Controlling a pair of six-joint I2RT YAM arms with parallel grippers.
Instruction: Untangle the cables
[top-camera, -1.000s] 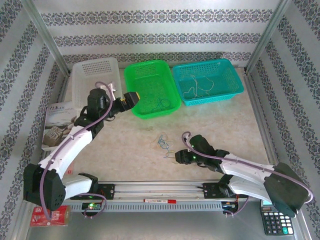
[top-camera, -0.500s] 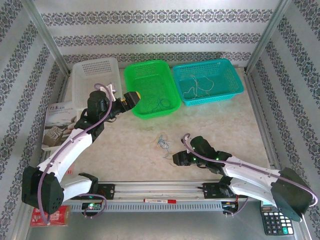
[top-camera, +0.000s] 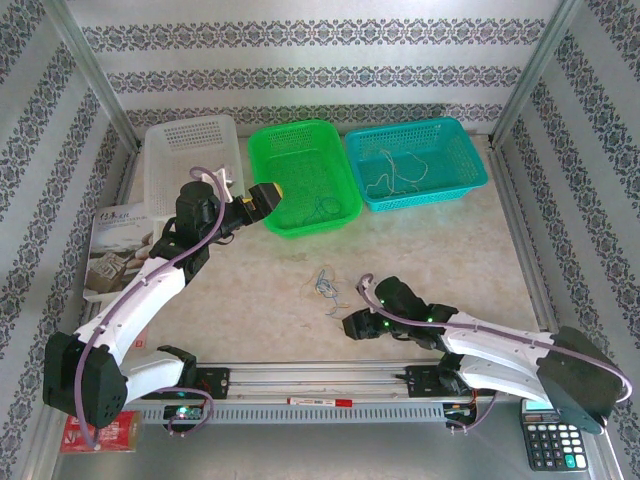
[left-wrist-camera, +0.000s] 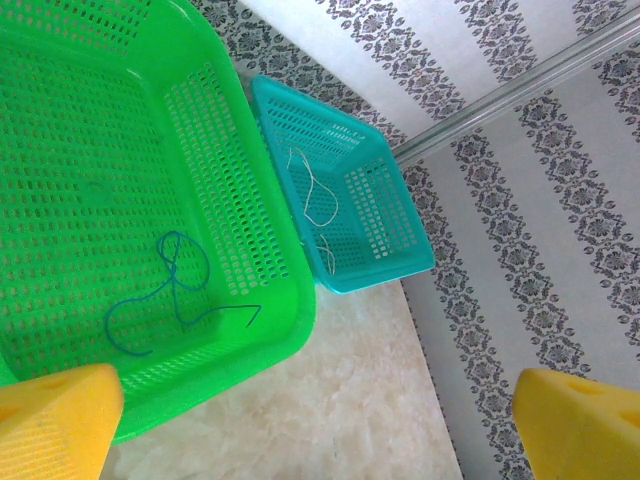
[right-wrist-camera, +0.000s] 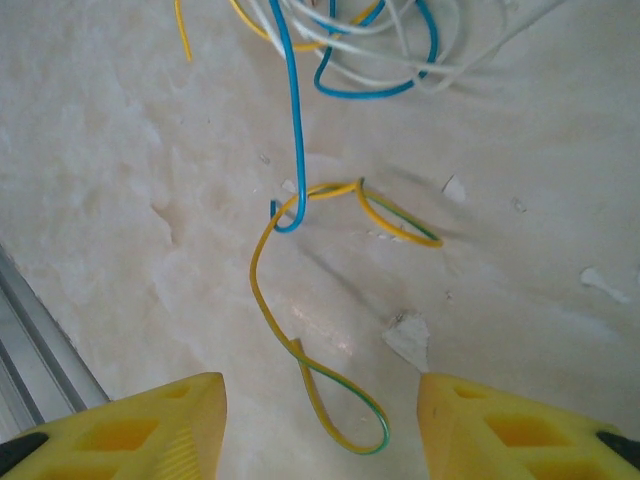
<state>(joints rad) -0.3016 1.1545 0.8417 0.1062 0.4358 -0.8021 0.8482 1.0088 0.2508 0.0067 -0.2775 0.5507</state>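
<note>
Right hand (top-camera: 350, 325) found drawn back towards the near edge, fingers apart, nothing clamped. Cables (top-camera: 322, 285) left tangled on the table (top-camera: 450, 250) just ahead. Left hand (top-camera: 262, 198) unchanged, spread wide at the green basket (top-camera: 290, 150).

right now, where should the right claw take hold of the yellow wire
Grip the yellow wire at its free looped end, straight down from above: that loop lies flat on the table, between the open fingers of the right claw, clear of the tangle.
</note>
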